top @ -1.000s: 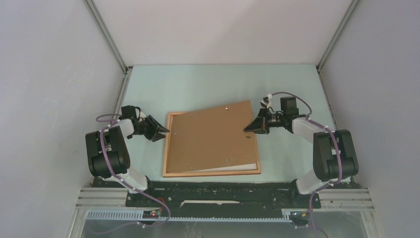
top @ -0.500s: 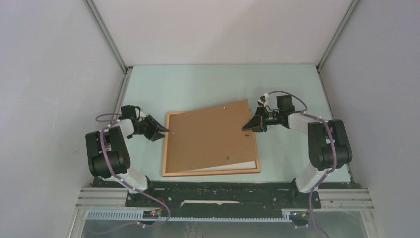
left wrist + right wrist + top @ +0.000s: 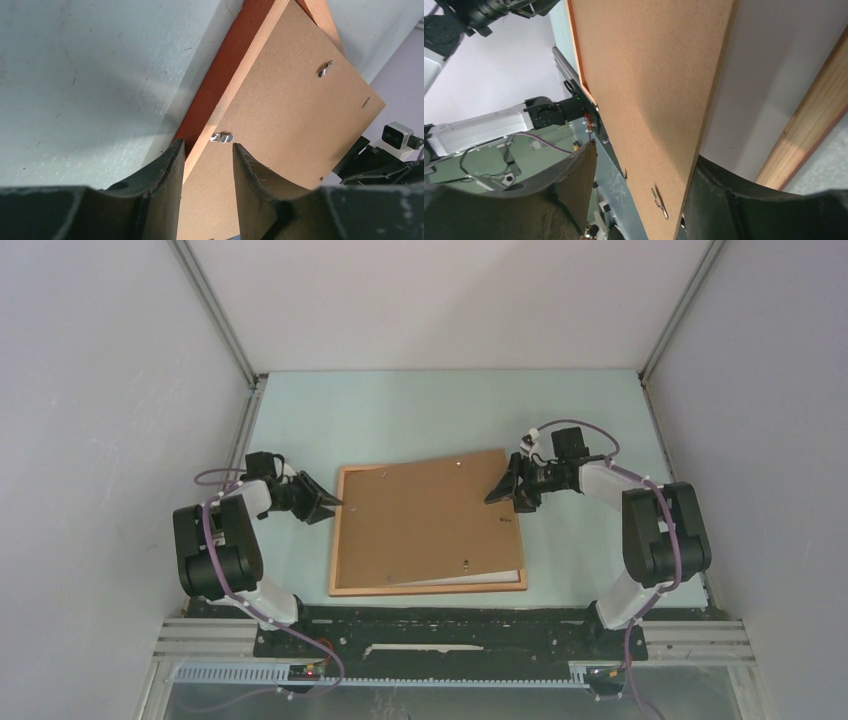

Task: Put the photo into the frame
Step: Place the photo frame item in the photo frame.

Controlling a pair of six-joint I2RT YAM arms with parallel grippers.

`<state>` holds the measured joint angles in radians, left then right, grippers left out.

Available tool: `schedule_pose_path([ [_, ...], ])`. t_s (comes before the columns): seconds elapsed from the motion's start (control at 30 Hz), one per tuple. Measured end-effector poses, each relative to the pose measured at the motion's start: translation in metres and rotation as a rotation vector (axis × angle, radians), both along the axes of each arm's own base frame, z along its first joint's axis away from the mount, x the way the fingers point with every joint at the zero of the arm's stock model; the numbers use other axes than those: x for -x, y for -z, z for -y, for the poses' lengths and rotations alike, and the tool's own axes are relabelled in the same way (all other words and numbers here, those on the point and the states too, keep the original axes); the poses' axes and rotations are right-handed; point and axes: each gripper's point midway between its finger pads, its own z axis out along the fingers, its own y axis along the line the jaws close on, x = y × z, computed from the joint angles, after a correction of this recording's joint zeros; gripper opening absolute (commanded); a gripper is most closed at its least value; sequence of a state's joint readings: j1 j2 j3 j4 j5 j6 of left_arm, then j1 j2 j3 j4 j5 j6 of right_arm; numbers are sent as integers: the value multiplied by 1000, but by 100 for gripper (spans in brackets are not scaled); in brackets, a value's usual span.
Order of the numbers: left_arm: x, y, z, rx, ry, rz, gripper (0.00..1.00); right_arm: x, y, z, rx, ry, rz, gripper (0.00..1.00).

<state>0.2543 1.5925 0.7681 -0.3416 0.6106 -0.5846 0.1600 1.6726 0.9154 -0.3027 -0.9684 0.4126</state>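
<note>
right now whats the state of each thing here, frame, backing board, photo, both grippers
frame: flat on the table, back side up
backing board: skewed, right edge raised off the frame
photo: in the frame, white back showing under the board
left gripper: open at the frame's left rim
right gripper: gripping the board's right edge

Frame (image 3: 341, 540): orange-brown wooden rim, lying flat on the tabletop, back upward. Photo (image 3: 500, 575): white back showing as a sliver inside the frame's near-right corner.

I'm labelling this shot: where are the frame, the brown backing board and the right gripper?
frame (image 3: 337, 540), top external view, left rim.
backing board (image 3: 425, 515), top external view, middle of its face.
right gripper (image 3: 492, 496), top external view, between fingertips.
</note>
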Motion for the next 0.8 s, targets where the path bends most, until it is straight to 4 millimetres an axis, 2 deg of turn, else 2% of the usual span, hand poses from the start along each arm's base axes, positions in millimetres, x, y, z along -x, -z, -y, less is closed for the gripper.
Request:
schedule_pose_path([
  [0.1, 0, -2, 0, 1, 1, 5, 43, -3, -1, 3, 32, 3, 20, 75],
  [0.3, 0, -2, 0, 2, 1, 6, 42, 1, 3, 10, 114, 15, 25, 81],
  [0.8, -2, -7, 0, -2, 2, 24, 42, 6, -2, 24, 333, 15, 73, 83],
])
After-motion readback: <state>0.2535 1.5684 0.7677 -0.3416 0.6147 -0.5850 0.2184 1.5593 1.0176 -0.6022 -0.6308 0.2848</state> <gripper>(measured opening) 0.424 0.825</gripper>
